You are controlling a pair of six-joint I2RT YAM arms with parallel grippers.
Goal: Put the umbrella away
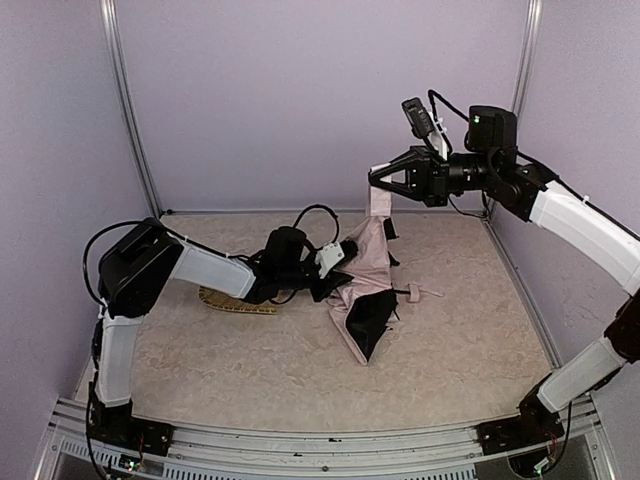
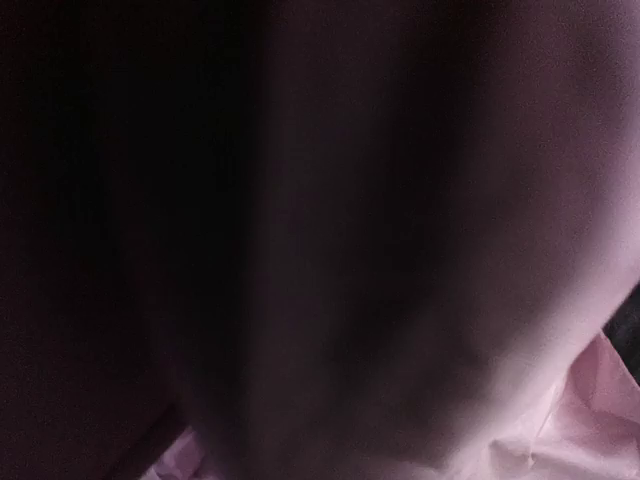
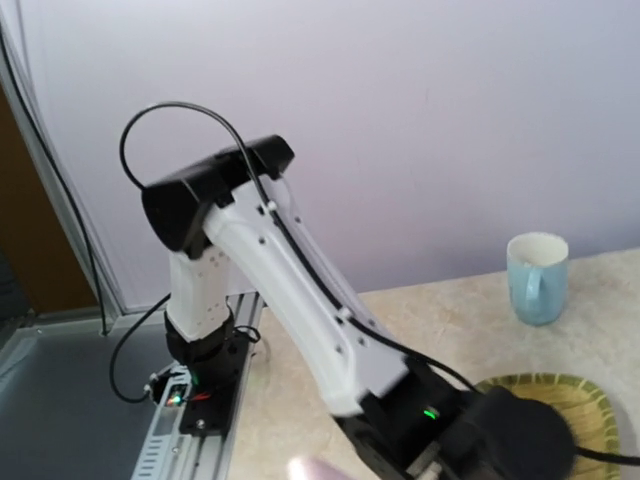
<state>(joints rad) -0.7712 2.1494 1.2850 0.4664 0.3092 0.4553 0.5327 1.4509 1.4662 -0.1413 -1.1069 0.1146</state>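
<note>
One pale pink umbrella (image 1: 372,262) near woven tray (image 1: 238,304)

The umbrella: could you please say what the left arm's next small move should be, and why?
Probably close the left gripper on the umbrella: its fabric hangs slack from the right gripper, and pink cloth fills the left wrist view.

Your umbrella (image 1: 365,300) sits mid-counter (image 1: 450,340), with its top edge up in your right claw (image 1: 378,180) above it. The left claw (image 1: 332,280) is against its left side. The tray (image 1: 235,303) lies further left, and a mug (image 3: 537,277) stands beyond it.
</note>
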